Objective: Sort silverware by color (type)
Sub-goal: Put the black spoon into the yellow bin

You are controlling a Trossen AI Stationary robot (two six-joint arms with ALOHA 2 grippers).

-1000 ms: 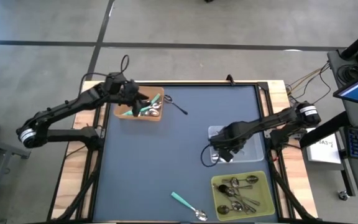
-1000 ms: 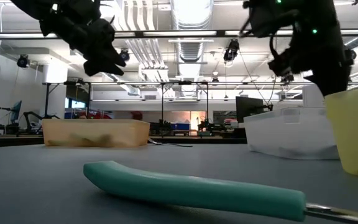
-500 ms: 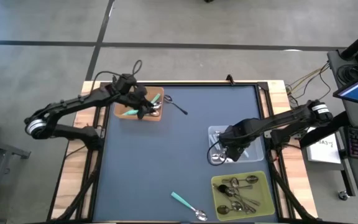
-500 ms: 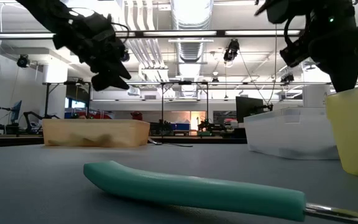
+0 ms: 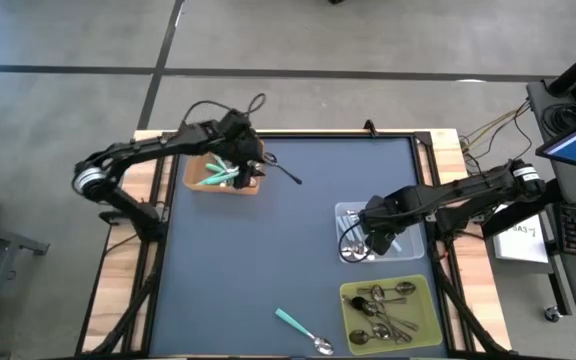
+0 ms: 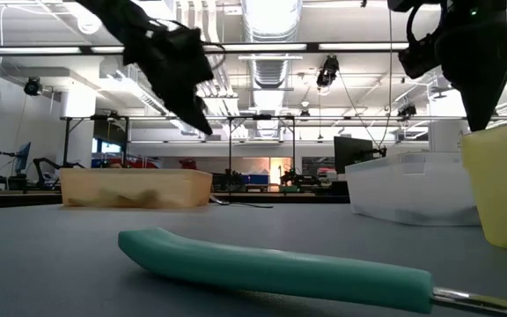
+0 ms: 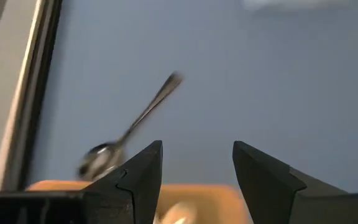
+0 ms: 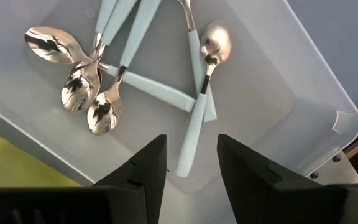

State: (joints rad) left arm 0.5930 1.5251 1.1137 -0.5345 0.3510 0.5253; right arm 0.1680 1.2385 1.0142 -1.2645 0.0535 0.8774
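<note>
Lower centre of the overhead frame: lone teal-handled spoon (image 5: 303,331) on blue table (image 5: 268,250). Right of it, yellow-green bin (image 5: 386,308) of plain metal spoons. Above that, clear bin (image 8: 303,93) of light-blue-handled spoons (image 8: 194,124), right gripper (image 5: 380,237) hovering over it, fingers parted, empty. Upper left, tan bin (image 5: 220,178) with teal spoons, left gripper (image 5: 249,165) part open above its right edge. Just beyond, dark metal spoon (image 7: 129,127) on table.

Light-blue spoons (image 8: 194,127) lie in clear bin (image 8: 303,93) — fingers (image 8: 145,168) parted.
</note>
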